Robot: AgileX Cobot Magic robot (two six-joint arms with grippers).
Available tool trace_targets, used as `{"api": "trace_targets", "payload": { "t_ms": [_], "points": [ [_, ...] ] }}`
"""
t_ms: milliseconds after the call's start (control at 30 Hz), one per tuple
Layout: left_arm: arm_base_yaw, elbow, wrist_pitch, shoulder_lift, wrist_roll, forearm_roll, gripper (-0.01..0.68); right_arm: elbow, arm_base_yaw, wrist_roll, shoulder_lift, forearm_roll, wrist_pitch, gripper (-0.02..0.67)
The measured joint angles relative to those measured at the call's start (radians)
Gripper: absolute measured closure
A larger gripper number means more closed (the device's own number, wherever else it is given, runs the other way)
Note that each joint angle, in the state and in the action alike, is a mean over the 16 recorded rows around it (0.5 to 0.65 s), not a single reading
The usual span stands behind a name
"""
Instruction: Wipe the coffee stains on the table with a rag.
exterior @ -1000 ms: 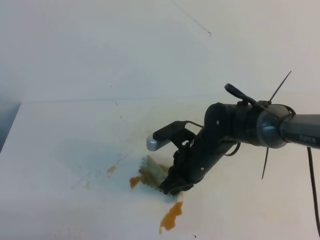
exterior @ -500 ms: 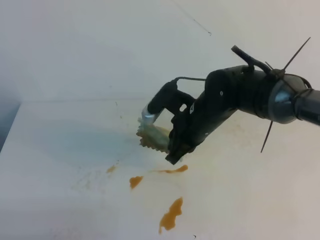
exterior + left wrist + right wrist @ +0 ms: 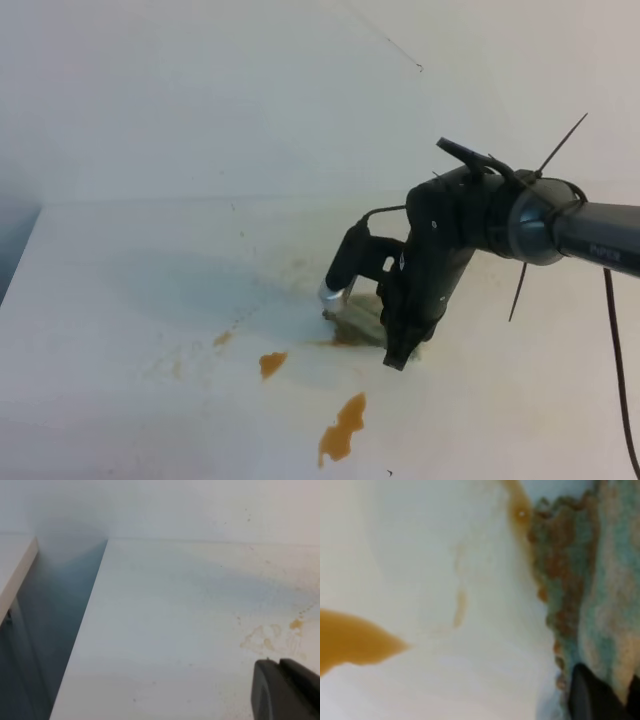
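My right gripper is shut on the rag, a wadded beige-grey cloth, and presses it onto the white table. Coffee stains lie in front of it: an orange-brown puddle, a small blot and a tiny blot. The right wrist view shows the stained rag at the right, the puddle's edge at the left, and a dark fingertip. The left gripper does not show in the high view. In the left wrist view its dark fingers lie together over the table.
The table's left edge drops to a dark gap beside another white surface. A white wall rises behind the table. Faint brownish smudges mark the tabletop. The right arm's cables hang at the right.
The right gripper lifted the rag off the table and swung it back. It has now set it down further right, over the thin brown streak left behind.
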Motion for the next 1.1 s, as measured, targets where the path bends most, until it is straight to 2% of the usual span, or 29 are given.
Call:
{"api": "trace_targets", "payload": {
  "t_ms": [267,467,833,1100],
  "points": [
    [0.0,0.0,0.0,0.0,0.0,0.0,0.676,0.009,0.02,-0.149,0.025,0.13,0.094,0.619],
    [0.0,0.0,0.0,0.0,0.0,0.0,0.676,0.078,0.06,-0.215,-0.007,0.216,0.105,0.619],
    [0.0,0.0,0.0,0.0,0.0,0.0,0.676,0.314,0.114,-0.259,-0.126,0.391,-0.023,0.619],
    [0.0,0.0,0.0,0.0,0.0,0.0,0.676,0.392,0.129,-0.309,-0.16,0.594,-0.153,0.619]
  ]
}}
